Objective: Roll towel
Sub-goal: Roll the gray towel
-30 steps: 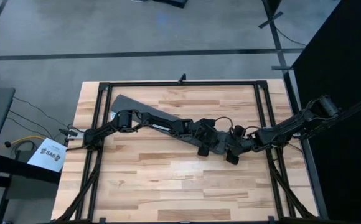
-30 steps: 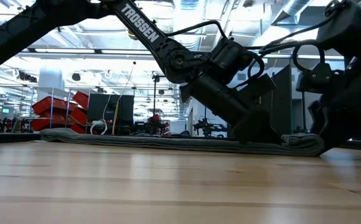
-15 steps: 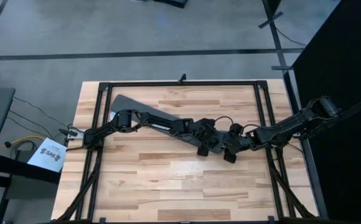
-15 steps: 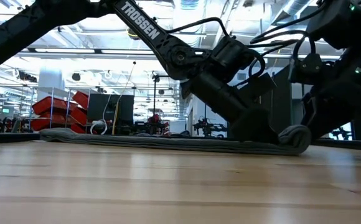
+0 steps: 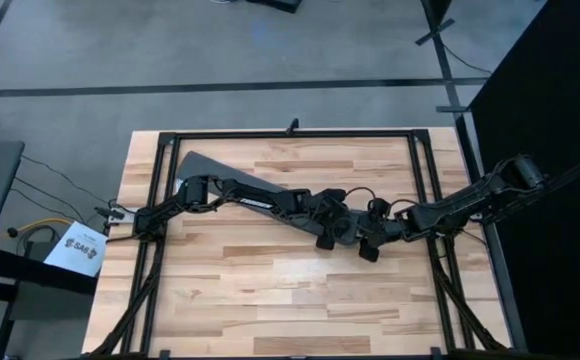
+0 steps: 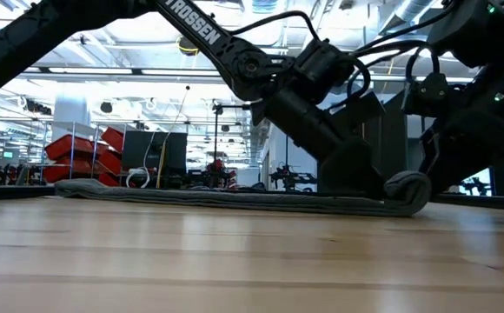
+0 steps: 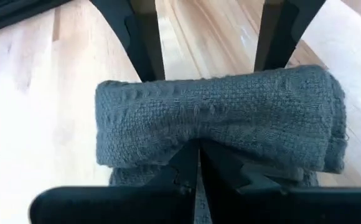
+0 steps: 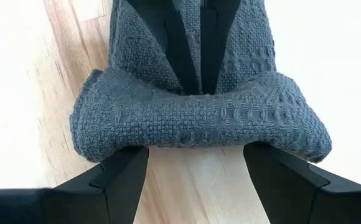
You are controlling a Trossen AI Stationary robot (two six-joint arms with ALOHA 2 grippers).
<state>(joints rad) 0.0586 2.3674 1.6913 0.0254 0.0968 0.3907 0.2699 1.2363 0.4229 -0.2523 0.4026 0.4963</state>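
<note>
The towel (image 5: pixel 198 163) is a long dark grey strip lying flat from the table's far left toward its centre. Its right end is curled into a low roll (image 6: pixel 408 187), also seen in the left wrist view (image 7: pixel 218 118) and the right wrist view (image 8: pixel 199 121). My left gripper (image 7: pixel 199 158) reaches along the strip from the left, shut, with its tips at the roll. My right gripper (image 8: pixel 195 155) stands open at the roll's right side. In the high view the two grippers (image 5: pixel 338 232) (image 5: pixel 363 233) face each other across the roll. My left gripper lies along the flat strip (image 8: pixel 137 43), coming slanting down from the table's left. Its shut fingers (image 8: pixel 182 56) rest on the top layer. The roll's edge (image 7: pixel 196 134) laps over the tips and hides them. My right gripper comes level from the table's right, open wide. Its two fingertips (image 8: pixel 127 162) touch the roll's outer side (image 8: pixel 106 146) near the roll's two ends, low down by the wood. The roll sits on the table and on the flat strip.
A black frame rail (image 5: pixel 290 133) runs round the tabletop. Bare wood (image 5: pixel 290 300) spreads on the near side of the towel. A white sheet (image 5: pixel 82 248) lies off the table's left edge.
My right gripper has gone toward the table's left edge, pushing the towel's right end. That end has shifted left and curled up from a flat fold into a rounder, taller roll. The rest of the strip has stayed flat in place.
</note>
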